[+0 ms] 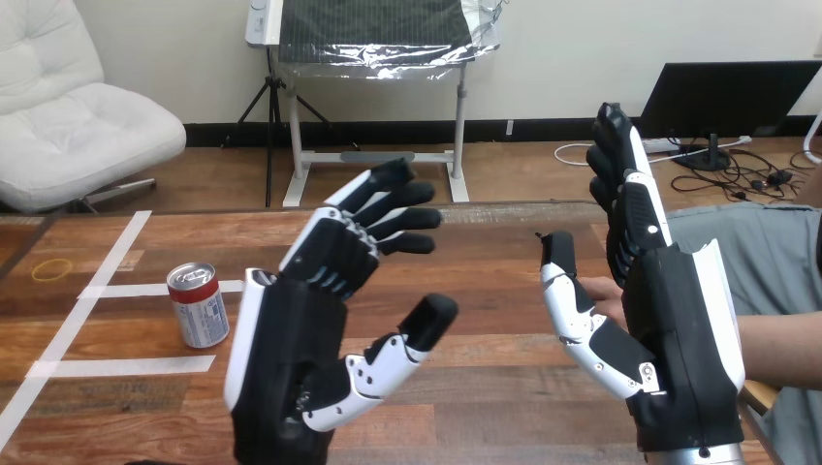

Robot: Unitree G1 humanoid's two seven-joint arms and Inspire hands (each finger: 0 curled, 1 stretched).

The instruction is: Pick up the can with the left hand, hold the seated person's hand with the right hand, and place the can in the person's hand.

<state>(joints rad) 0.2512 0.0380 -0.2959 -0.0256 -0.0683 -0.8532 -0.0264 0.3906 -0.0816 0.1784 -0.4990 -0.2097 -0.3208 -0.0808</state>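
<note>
person's hand (605, 292) mostly behind right hand (680, 325)

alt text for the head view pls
The robot's left hand and right hand are raised open above the wooden table, holding nothing. A can stands upright at the table's left; the person's hand lies at right, behind the right hand.

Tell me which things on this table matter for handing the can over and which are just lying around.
For the job: can; left hand; right hand; person's hand, partly behind the right hand.
Lying about: yellow ring and white tape lines on the table.
</note>
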